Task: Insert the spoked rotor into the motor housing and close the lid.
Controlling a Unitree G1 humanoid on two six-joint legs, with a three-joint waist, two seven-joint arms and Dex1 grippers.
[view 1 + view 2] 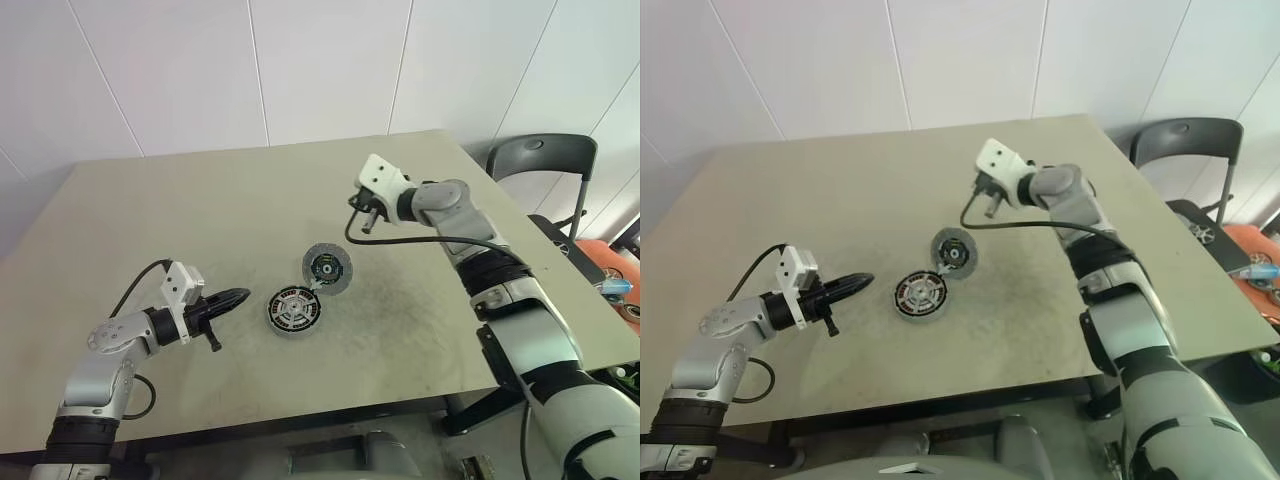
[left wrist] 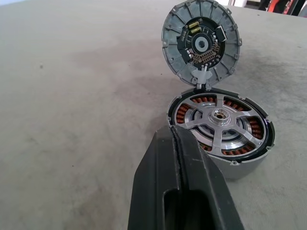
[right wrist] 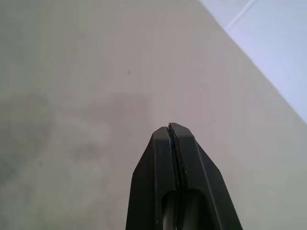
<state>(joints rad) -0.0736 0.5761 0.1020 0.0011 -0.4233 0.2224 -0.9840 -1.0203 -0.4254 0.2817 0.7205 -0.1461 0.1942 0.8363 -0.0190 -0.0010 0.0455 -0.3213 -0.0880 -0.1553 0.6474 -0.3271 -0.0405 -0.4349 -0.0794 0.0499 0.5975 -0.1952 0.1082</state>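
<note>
The motor housing (image 2: pixel 242 168) lies near the middle of the table, its copper windings showing under the spoked rotor (image 2: pixel 220 116), which sits inside it. The grey lid (image 2: pixel 200 45) with the green centre stands tilted up from the housing's far edge, its inner face showing. My left gripper (image 1: pixel 238 297) is shut and empty, pointing at the housing (image 1: pixel 295 310) from its left, a short way off. My right gripper (image 1: pixel 366 218) is shut and empty, raised above bare table behind and to the right of the lid (image 1: pixel 327 267).
The beige table (image 1: pixel 200 220) carries only the motor parts. A black chair (image 1: pixel 545 160) stands off the table's far right corner. Orange objects (image 1: pixel 612 268) lie beyond the right edge. A white panelled wall closes the back.
</note>
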